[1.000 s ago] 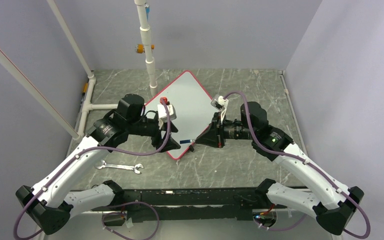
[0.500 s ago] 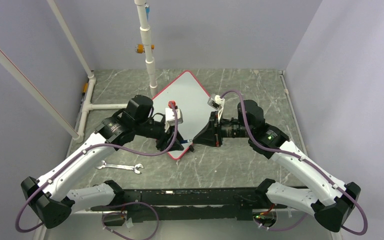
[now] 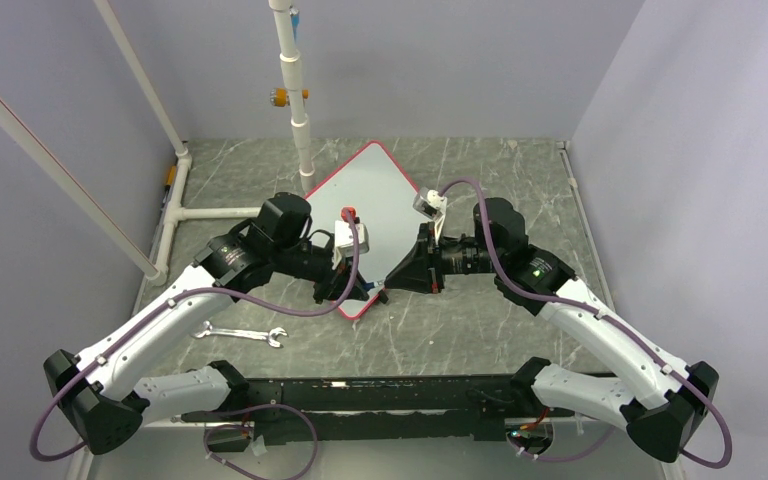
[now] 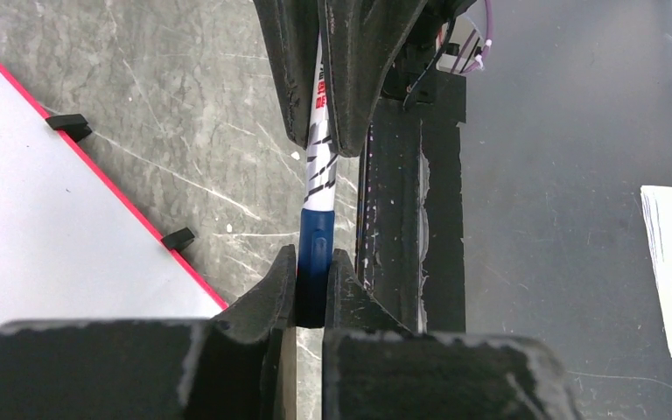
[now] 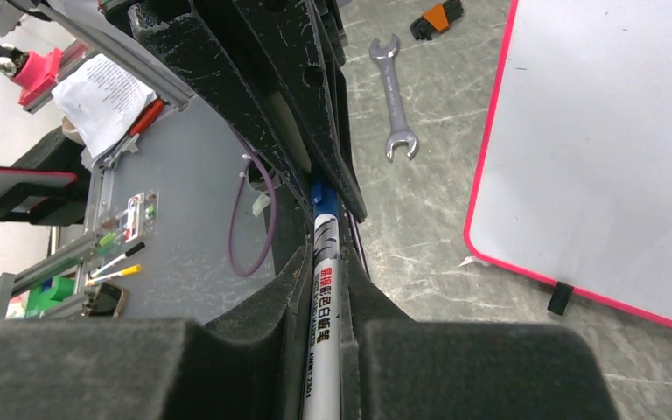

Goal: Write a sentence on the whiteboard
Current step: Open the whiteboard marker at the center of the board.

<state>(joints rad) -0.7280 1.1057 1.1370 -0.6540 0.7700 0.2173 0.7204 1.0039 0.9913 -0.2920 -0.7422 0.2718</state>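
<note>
Whiteboard is laid flat on the tabletop, turned cornerwise so that one corner points at the arms. Its near corner is partly covered by them. No sentence is seen on the white surface that shows (the wrist views, too, show only blank board inside the red border).

Just off that near corner a marker is held level between the two arms, above the tabletop and not over the board. Its blue cap is clamped in the left tool, whose fingers are closed on it. The printed white barrel is gripped by the right tool, likewise closed. The cap appears seated on the barrel, with no gap to be made out.

The step in hand is judged to be uncapping, so the writing itself is not yet begun. A straight pull along the marker's axis is called for next. The tools should be drawn apart without twist or sag, so that the barrel is not levered out of the right grip. After that the tip would have to be brought onto the board where room is left for a whole sentence. A wrench lies well apart to the left and is not concerned.
</note>
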